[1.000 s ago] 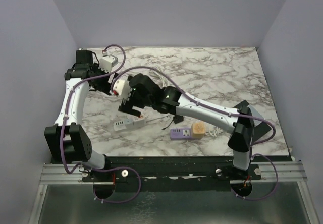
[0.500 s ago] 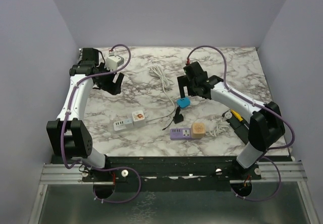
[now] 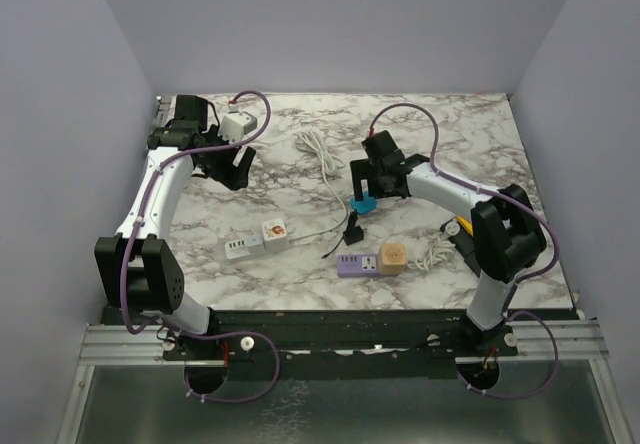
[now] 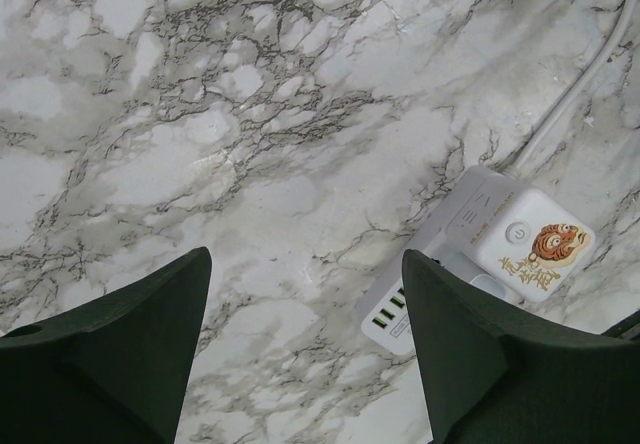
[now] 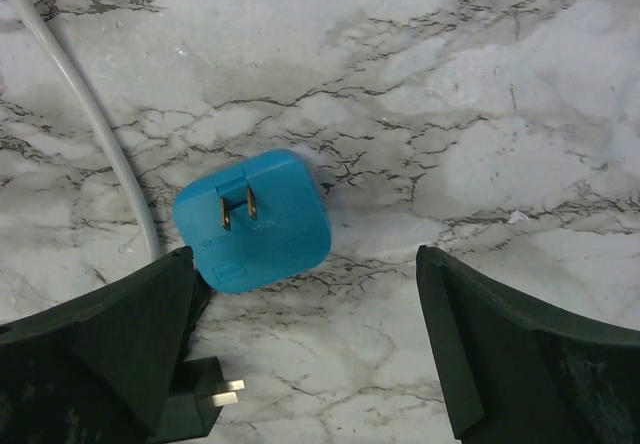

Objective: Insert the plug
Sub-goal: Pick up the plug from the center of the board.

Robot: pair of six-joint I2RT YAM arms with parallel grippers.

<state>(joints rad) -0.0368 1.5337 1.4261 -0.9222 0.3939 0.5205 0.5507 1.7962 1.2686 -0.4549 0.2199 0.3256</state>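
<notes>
A blue plug (image 3: 363,204) lies on the marble table with its two prongs up; in the right wrist view the blue plug (image 5: 255,224) sits just ahead of my left finger. My right gripper (image 3: 364,190) (image 5: 305,354) is open and empty, hovering right over it. A white power strip (image 3: 257,240) with a tiger-logo cube lies front left, also in the left wrist view (image 4: 480,254). My left gripper (image 3: 231,174) (image 4: 305,344) is open and empty, high above the table behind the strip.
A black plug (image 3: 353,234) (image 5: 200,404) lies just in front of the blue one. A purple power strip (image 3: 358,264) with an orange cube (image 3: 393,255) lies front centre. White cable (image 3: 320,154) (image 5: 80,104) runs across the middle; a cable bundle (image 3: 432,254) lies right.
My right arm has swung from the left side, over the white strip, to the centre and now sits lower over the blue plug. My left gripper has moved slightly to the right.
</notes>
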